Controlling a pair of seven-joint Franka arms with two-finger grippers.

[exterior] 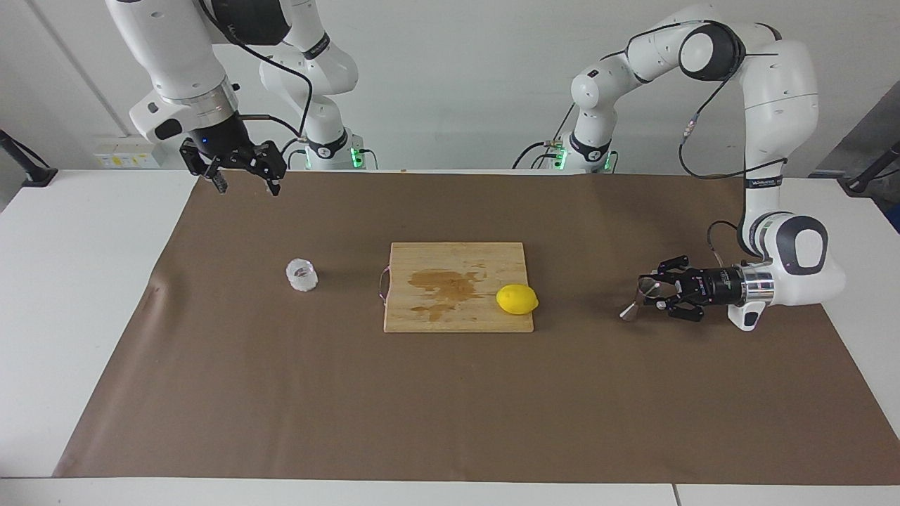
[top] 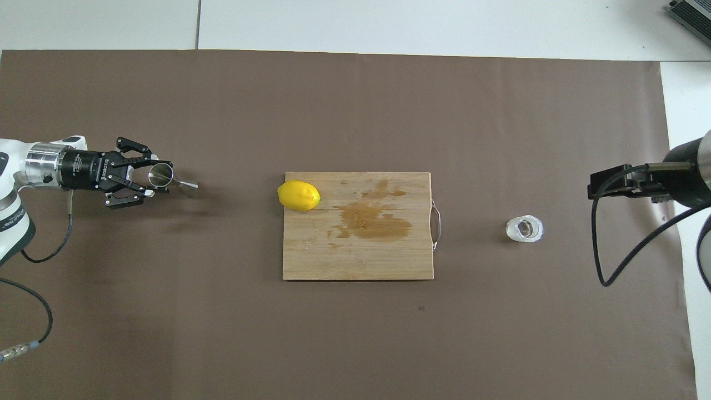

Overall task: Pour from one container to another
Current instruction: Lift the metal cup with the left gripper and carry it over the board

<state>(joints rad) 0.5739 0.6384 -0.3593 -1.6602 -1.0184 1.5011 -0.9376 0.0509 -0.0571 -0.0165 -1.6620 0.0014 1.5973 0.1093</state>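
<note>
left end effector [exterior: 650, 295] clamped on tilted steel jigger [exterior: 638, 301], toward the left arm's end from cutting board [exterior: 457, 281]. right end effector [exterior: 246, 184] wide open, waiting. glass cup [exterior: 301, 275] at board's handle end: light, slippery, fragile; grip its sides.

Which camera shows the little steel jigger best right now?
The overhead view: the jigger shows its open mouth and narrow waist, tilted in the left hand, which is shut on it. The facing view shows the jigger only side-on, partly merged with that hand.
</note>
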